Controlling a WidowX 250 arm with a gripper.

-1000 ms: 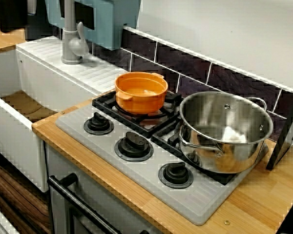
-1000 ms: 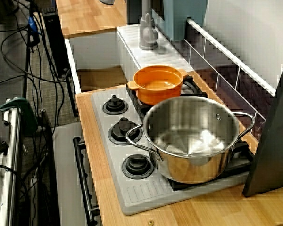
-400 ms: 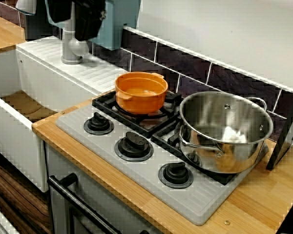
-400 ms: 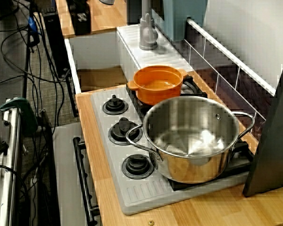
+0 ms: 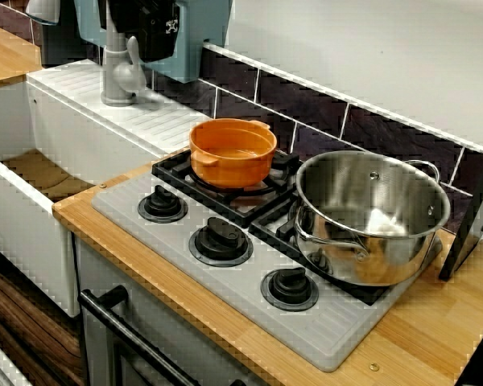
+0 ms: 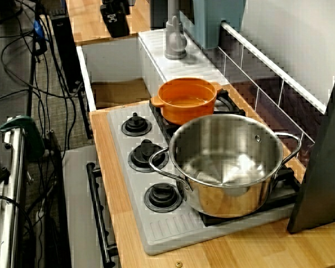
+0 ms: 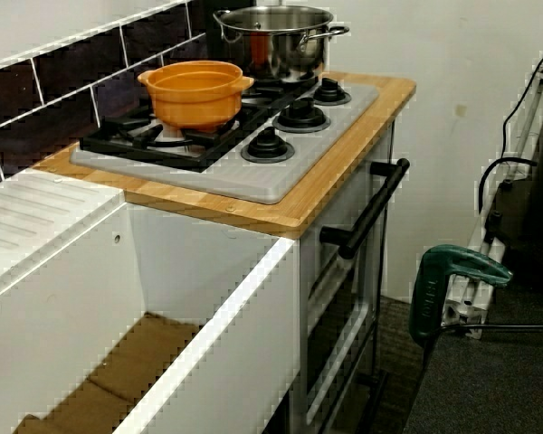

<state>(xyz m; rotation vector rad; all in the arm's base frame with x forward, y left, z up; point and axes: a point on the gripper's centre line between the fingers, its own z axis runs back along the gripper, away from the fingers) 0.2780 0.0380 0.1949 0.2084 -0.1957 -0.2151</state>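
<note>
My black gripper hangs at the top left of the front view, high over the white drainboard and just right of the grey faucet. In the side view the gripper sits at the top edge, over the far wooden counter. Its fingers are cut off or too dark to read, and nothing shows in them. The nearest cookware is an empty orange pot on the back left burner, well below and to the gripper's right. A large steel pot stands on the right burners.
Three black knobs line the grey stove's front. A deep white sink lies left of the stove. A dark panel leans at the counter's right end. A green clamp and cables are on the floor side.
The gripper came in from the upper left and moved right, from over the far counter to beside the faucet. The pots have not moved.
</note>
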